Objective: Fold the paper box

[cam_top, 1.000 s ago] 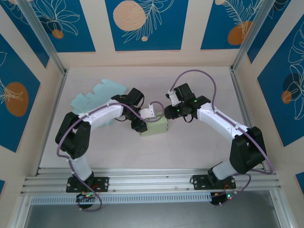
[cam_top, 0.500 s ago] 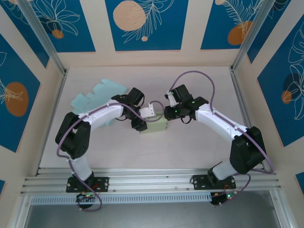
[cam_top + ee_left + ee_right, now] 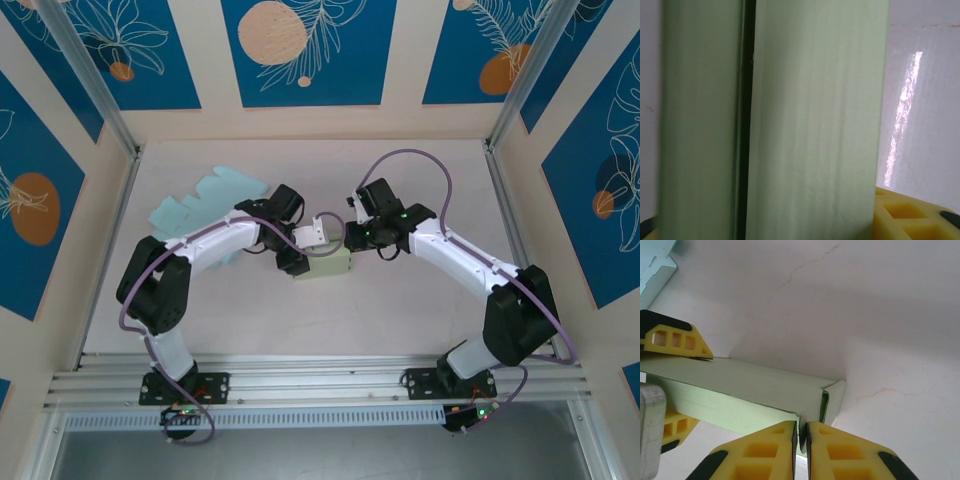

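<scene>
Right end effector is clenched almost tip to tip at the open end of the paper box, can't tell if a flap's pinched. Left end effector is grasping the box across its other end. Box sits around the middle of the bench.

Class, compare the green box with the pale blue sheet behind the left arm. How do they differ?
The green box is folded into a long block; the pale blue sheet lies flat, jagged-edged. The box sits mid-table, the sheet rear left. Both look like paper.
</scene>
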Controlling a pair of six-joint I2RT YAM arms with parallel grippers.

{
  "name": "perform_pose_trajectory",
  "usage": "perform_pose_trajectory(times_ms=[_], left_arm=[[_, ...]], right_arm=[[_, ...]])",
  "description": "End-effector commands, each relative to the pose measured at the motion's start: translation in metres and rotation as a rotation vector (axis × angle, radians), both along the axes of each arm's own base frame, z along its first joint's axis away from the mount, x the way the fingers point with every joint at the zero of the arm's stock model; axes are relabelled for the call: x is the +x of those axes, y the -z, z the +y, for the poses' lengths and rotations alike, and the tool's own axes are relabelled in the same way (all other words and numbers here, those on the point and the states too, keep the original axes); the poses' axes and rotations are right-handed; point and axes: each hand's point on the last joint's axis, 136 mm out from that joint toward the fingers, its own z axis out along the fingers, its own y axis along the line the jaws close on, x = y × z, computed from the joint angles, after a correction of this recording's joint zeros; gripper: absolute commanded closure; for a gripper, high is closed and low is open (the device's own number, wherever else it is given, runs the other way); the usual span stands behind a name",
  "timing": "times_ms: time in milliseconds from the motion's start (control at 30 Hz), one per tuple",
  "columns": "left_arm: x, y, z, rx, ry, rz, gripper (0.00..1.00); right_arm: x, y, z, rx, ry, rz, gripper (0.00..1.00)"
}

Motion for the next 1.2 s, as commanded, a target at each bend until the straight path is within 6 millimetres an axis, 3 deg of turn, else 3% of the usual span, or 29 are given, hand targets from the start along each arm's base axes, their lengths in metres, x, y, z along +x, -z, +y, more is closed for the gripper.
perform_pose_trajectory(times_ms=[0,200,567,867,1167], left_arm=[[-0.001,-0.006,-0.002,-0.007,0.001,-0.015,0.47],[-0.001,-0.006,-0.003,-0.008,0.002,-0.015,0.48],[0.002,-0.009,-0.002,-0.005,-0.006,-0.024,0.45],[0.000,-0.049,-0.003,-0.112,-0.024,-0.134,0.14],[0.006,-0.081,0.017,-0.165,-0.176,-0.276,0.14]], right_arm=[[0.004,0.002,0.002,0.006,0.024,0.000,0.84],[0.000,0.017,-0.004,-0.012,0.035,0.022,0.84],[-0.005,0.021,-0.001,0.001,0.043,0.027,0.84],[0.000,0.007,-0.007,-0.020,0.056,-0.020,0.88],[-0.001,0.005,-0.005,-0.045,0.049,-0.036,0.89]])
